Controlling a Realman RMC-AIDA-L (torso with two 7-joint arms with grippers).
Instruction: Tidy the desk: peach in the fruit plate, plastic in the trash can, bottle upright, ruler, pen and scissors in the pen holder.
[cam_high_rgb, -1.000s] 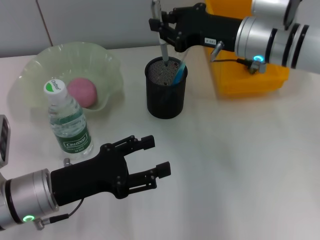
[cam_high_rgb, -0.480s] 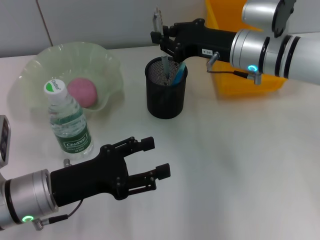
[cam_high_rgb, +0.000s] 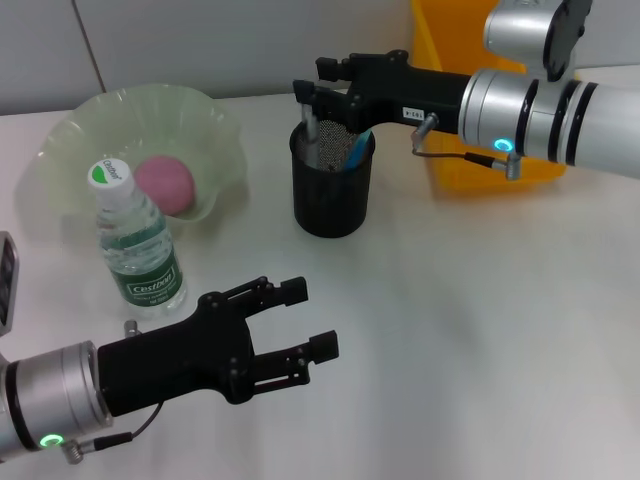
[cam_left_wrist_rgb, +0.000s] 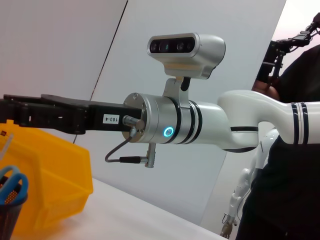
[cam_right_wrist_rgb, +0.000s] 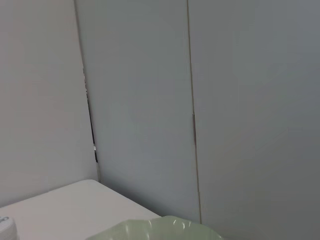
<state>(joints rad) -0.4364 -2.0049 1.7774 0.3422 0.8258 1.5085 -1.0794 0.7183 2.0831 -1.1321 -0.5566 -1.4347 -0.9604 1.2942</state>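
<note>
On the smooth white tabletop (cam_high_rgb: 480, 320) stands the pen holder (cam_high_rgb: 331, 190), a black cylinder of fine metal mesh. The right hand (cam_high_rgb: 322, 93) reaches in above its rim, its black fingers spread apart and released, and the slim silver pen (cam_high_rgb: 311, 125) stands upright just below them, its lower part inside the cup. Beside the pen, the light blue handles of the scissors (cam_high_rgb: 358, 148) lean against the inner mesh wall; the left wrist view shows the same blue loops (cam_left_wrist_rgb: 11, 181) poking out of the cup. Behind the right arm sits the trash can (cam_high_rgb: 468, 160), a bright yellow plastic bin with sloped sides. To the left, the matte pink peach (cam_high_rgb: 164, 184) rests in the fruit plate (cam_high_rgb: 95, 125), a pale green translucent bowl with a wavy scalloped rim. Just in front of it the clear plastic bottle (cam_high_rgb: 137, 245) stands upright, green-labelled and capped. The left hand (cam_high_rgb: 305, 320) hovers low near the front, black fingers apart and holding nothing.
</note>
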